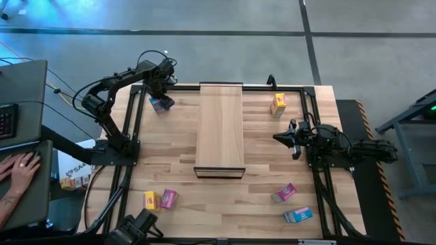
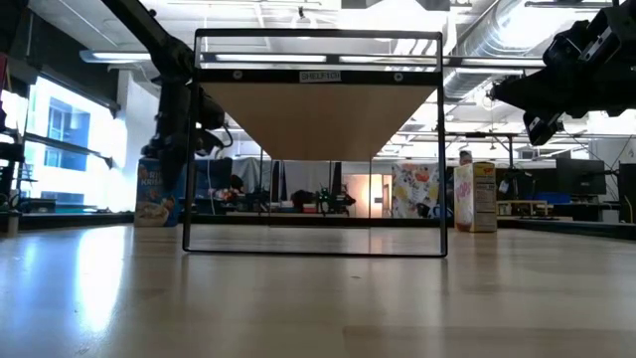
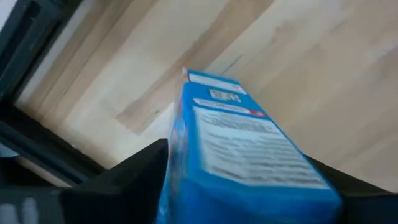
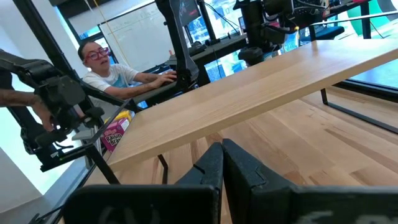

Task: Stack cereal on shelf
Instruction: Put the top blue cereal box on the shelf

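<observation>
My left gripper (image 1: 161, 101) is at the table's far left corner, closing on a blue cereal box (image 3: 239, 146), which also shows in the low view (image 2: 154, 204). My right gripper (image 4: 222, 163) is shut on nothing and hovers right of the shelf (image 1: 220, 126), a pale plank on a thin black frame (image 2: 313, 109). A yellow box (image 1: 278, 104) stands near the far right. A pink box (image 1: 283, 193) and a blue box (image 1: 298, 216) lie near right. A yellow box (image 1: 150, 200) and a pink box (image 1: 168, 198) sit near left. My left gripper is closing on the blue cereal box between its two fingers, one dark finger (image 3: 140, 177) against the box's blue side (image 3: 175, 162) and the other on the opposite side. The fingers come nearly straight down from above. The box's far end (image 3: 211, 84) points at the tabletop; whether it is lifted clear, I cannot tell.
A black rail frame (image 1: 129, 129) runs along the table's left, right and far sides. A person sits beyond the left edge, a hand (image 1: 20, 167) by a keyboard. More cereal boxes (image 1: 71, 178) lie off the table on the left. Bare wood (image 1: 225, 201) lies in front of the shelf.
</observation>
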